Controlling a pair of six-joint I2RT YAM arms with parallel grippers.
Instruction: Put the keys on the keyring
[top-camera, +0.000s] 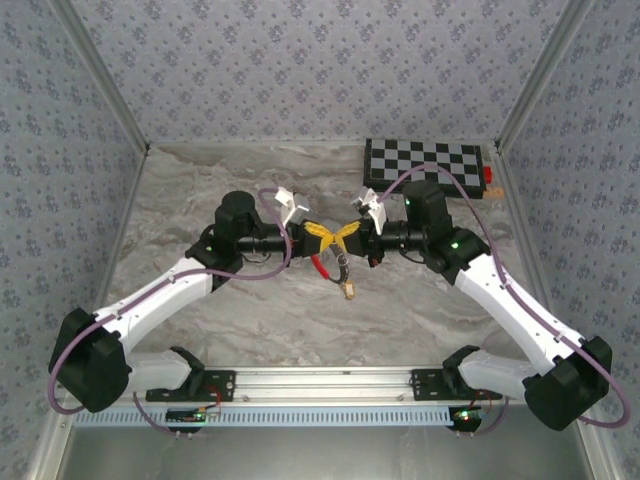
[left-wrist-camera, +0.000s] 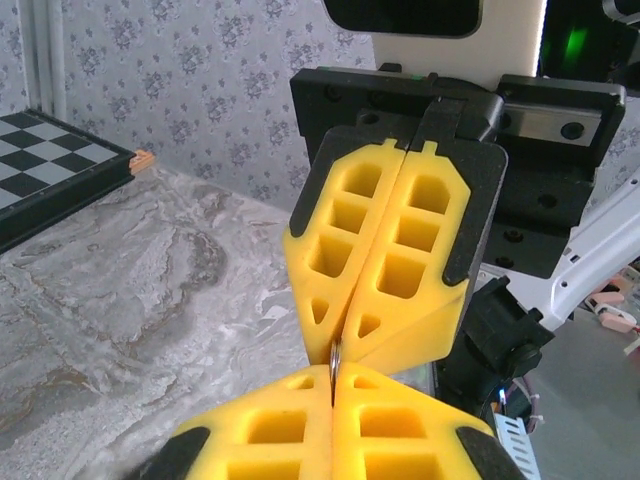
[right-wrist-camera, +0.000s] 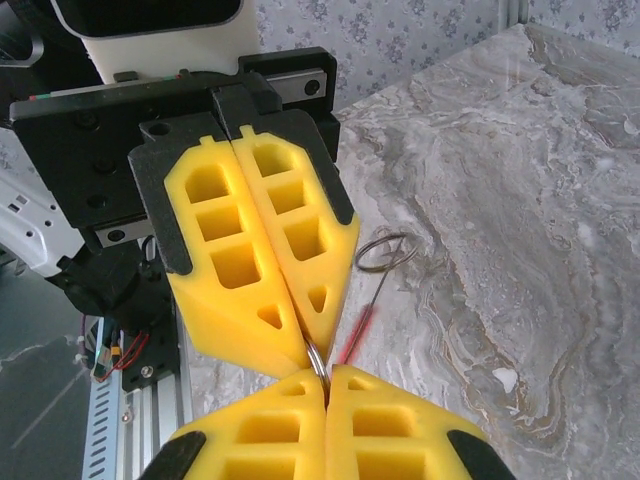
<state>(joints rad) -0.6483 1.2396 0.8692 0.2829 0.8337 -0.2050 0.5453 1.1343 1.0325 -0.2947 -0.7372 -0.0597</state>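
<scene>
Left gripper and right gripper, both fully closed, pinch the thin red-and-grey metal keyring by the tips only, so it may slip out.

We see the left end effector and right end effector meet tip to tip above mid-tabletop, the keyring between them. A key lies nearer the bases. A chessboard lies far right, behind.
</scene>
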